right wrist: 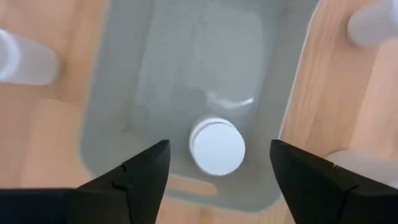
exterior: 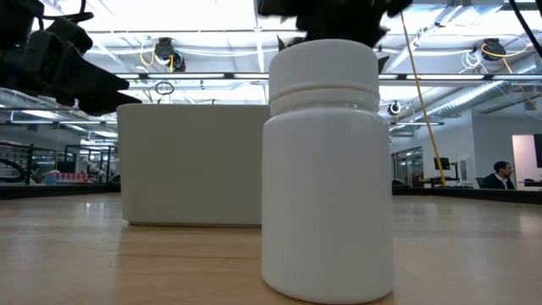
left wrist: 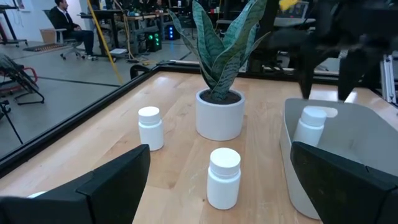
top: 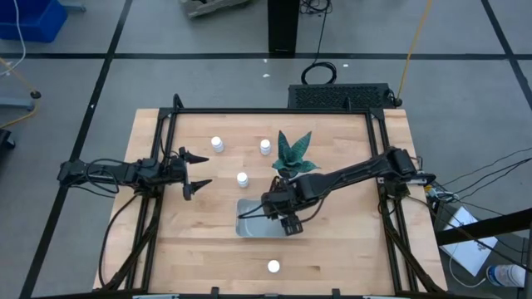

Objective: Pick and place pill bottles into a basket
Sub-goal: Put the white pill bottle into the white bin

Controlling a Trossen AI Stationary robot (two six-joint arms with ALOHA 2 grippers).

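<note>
- While the right gripper (right wrist: 217, 177) hangs over the basket (top: 249, 226) with its jaws spread and nothing between them, one pill bottle (right wrist: 216, 147) stands upright on the basket floor directly below, cap up and free of the fingers.
- Judging by that, the step in hand is the release of this bottle into the basket; it looks delivered.
- In the left wrist view the same bottle (left wrist: 309, 126) shows inside the basket's far end, with the right arm dark above it.
- Outward from the basket, three more bottles stand on the table: one just beyond its far left corner (top: 243, 178), one farther back on the left (top: 217, 144), one beside the potted plant (top: 293, 154) at the far middle (top: 265, 147).
- A fourth loose bottle (top: 273, 267) stands alone near the front edge, well apart from the others.
- The left gripper (top: 198, 170) waits at the table's left side, jaws wide and empty, pointing toward the middle.
- Next, I judge, the right arm must lift clear of the basket without knocking the bottle over, then go for a loose one; the bottle by the basket's far left corner is nearest.
</note>
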